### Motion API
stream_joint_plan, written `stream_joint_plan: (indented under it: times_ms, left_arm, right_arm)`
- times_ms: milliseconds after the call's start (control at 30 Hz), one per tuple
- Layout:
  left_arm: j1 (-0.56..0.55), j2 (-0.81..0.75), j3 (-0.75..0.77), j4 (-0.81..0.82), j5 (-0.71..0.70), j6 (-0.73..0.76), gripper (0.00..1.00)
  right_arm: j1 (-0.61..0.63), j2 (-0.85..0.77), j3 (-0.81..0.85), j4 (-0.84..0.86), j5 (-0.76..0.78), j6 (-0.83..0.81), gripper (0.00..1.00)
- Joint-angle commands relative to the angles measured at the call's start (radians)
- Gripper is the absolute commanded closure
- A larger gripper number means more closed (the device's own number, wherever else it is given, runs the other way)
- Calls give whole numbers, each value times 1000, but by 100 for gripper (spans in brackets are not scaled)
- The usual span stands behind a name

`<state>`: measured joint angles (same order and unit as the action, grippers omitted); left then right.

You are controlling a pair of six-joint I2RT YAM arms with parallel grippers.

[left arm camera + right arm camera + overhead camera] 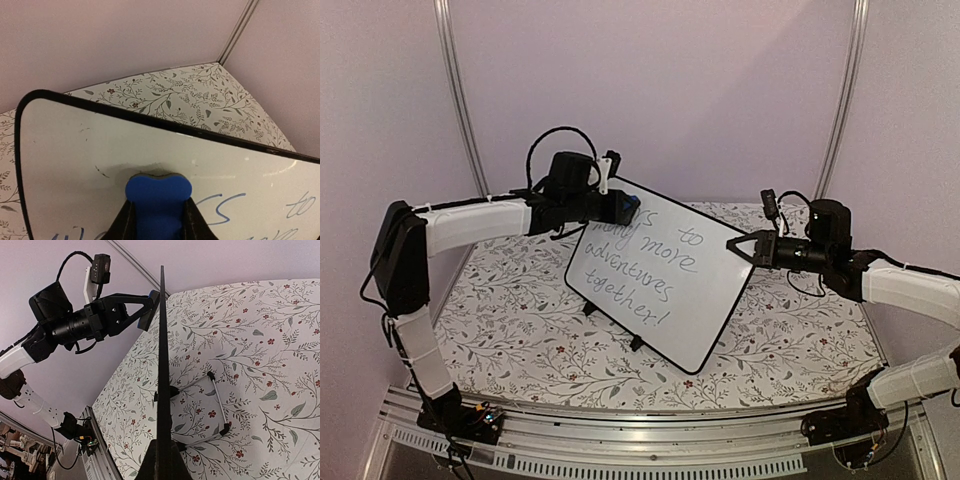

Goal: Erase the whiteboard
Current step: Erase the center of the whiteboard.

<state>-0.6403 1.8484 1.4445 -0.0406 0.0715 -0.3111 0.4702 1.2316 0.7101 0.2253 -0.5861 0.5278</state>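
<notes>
The whiteboard (665, 290) stands tilted on the table, with handwriting across its middle; its upper left area is wiped bare. My left gripper (623, 208) is shut on a small blue eraser (633, 207) that presses against the board's upper left. In the left wrist view the eraser (159, 195) sits between my black fingers (124, 222), flat on the whiteboard (70, 150), with blue letters to its right. My right gripper (736, 245) is shut on the board's right edge. The right wrist view shows the whiteboard (162, 355) edge-on, running up from my gripper (163, 460).
The table (520, 330) has a floral cover. Behind the board, its wire stand (218, 397) with black feet rests on the cover. Pale walls and metal posts (460, 90) close in the back. An aluminium rail (620, 455) runs along the near edge.
</notes>
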Motion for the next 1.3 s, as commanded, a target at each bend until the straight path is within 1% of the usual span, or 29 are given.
stream_joint_plan:
  times_ms: [0,167,300,400,633,733,833,967,1067,1167,1267]
  left_arm:
    - [-10,11,-74,-14,23,-10,100]
    - [-38,-36,-174,2,13,-25,100]
    - [-46,-41,-184,7,5,-23,100]
    - [-46,-28,-150,11,7,-18,100]
    - [-35,54,32,-16,20,12,100]
    - [-35,63,50,-21,26,8,100]
    - [-38,44,2,-15,33,-10,100]
    - [-49,-17,-135,14,27,-36,100]
    - [-60,-55,-207,22,15,-48,100]
    - [-63,-71,-243,21,1,-51,100]
    - [-62,-66,-235,24,-5,-46,100]
  right_arm:
    - [50,14,-11,-55,-136,-138,100]
    - [50,20,-8,-54,-136,-138,100]
    - [51,23,-8,-52,-135,-137,100]
    - [52,24,-8,-50,-135,-135,100]
    - [53,29,-2,-55,-135,-137,100]
    - [55,27,-3,-58,-133,-137,100]
    - [54,23,-4,-62,-131,-136,100]
    - [54,22,-6,-61,-132,-137,100]
    - [56,26,-4,-60,-131,-137,100]
    - [57,31,-3,-55,-133,-137,100]
    - [60,35,-2,-53,-133,-135,100]
